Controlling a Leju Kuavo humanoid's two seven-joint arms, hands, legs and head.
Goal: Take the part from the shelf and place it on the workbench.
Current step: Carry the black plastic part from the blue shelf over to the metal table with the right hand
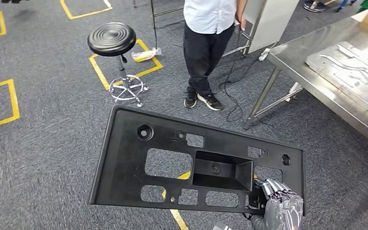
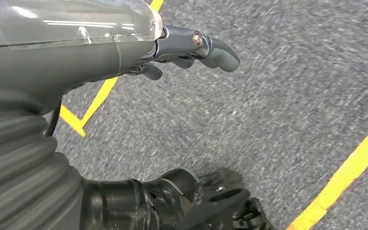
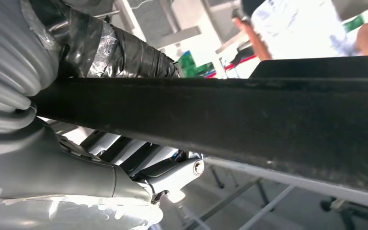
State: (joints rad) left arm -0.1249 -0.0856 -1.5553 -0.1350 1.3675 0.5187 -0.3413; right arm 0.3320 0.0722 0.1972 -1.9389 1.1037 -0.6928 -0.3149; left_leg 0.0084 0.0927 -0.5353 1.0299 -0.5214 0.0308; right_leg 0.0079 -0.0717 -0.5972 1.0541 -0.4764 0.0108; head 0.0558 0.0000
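Observation:
A large flat black plastic part (image 1: 139,158) with several cutouts and a box-shaped recess hangs in the air over the carpet in the head view. My right hand (image 1: 280,208) grips its near right corner from below. In the right wrist view the part's black edge (image 3: 268,120) runs across the picture, clamped between my thumb and fingers (image 3: 167,167). The steel workbench (image 1: 292,60) stands at the upper right, with a grey stamped panel (image 1: 354,67) lying on it. My left hand (image 2: 191,48) hangs over the carpet, fingers loosely curled, holding nothing.
A person (image 1: 208,48) in a white shirt and dark trousers stands ahead, near the workbench's left end. A black round stool (image 1: 112,40) stands at the upper left. Yellow tape lines (image 1: 12,103) mark the grey carpet. Cables (image 1: 232,93) trail on the floor by the bench legs.

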